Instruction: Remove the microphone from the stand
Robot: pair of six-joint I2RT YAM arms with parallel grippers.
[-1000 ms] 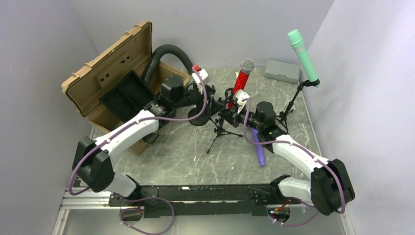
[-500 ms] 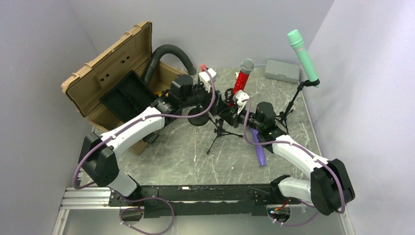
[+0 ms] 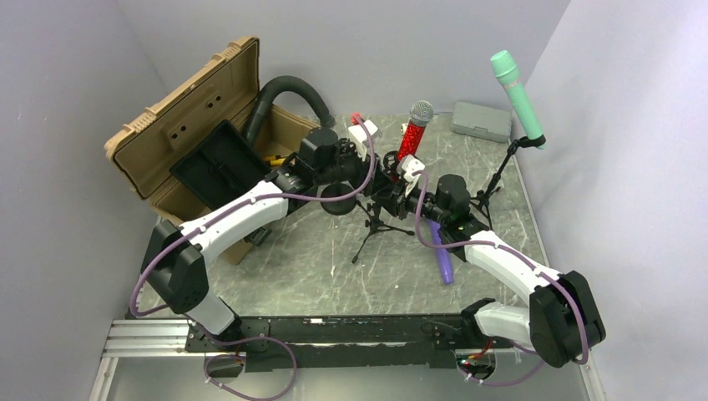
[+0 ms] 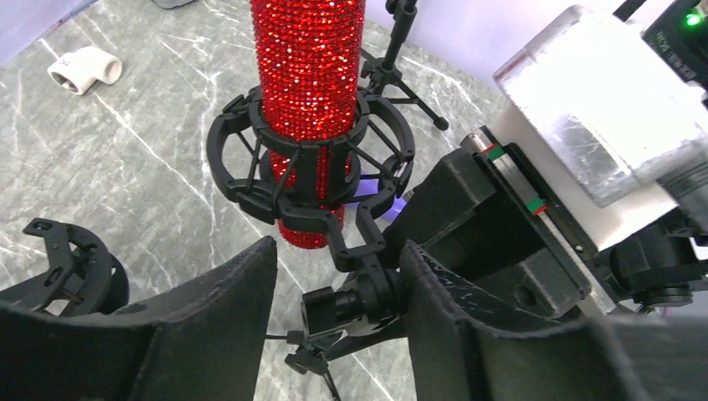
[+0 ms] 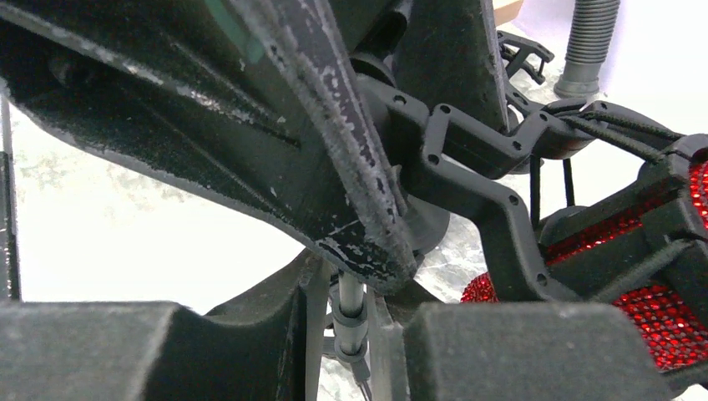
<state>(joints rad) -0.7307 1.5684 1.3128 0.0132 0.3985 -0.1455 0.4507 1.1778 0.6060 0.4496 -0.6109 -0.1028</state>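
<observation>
The red glitter microphone (image 3: 409,140) stands upright in a black shock mount (image 4: 250,180) on a small tripod stand (image 3: 376,230) at the table's middle. In the left wrist view the microphone (image 4: 307,58) rises just beyond my left gripper (image 4: 338,267). That gripper is open, its fingers on either side of the stand's swivel joint (image 4: 363,296) under the mount. In the top view it (image 3: 380,171) is at the mount's left. My right gripper (image 5: 351,334) is slightly open at the stand pole (image 5: 351,322) below the mount, next to the red microphone (image 5: 668,326).
A green microphone (image 3: 518,96) sits on a taller stand at the back right. A purple microphone (image 3: 444,259) lies by the right arm. An open tan case (image 3: 192,109) and a black hose (image 3: 288,88) are at the left. An empty shock mount (image 4: 71,259) lies nearby.
My left arm has moved right towards the stand, and its open fingers now sit round the joint under the shock mount. The right arm and the microphone have not moved.
</observation>
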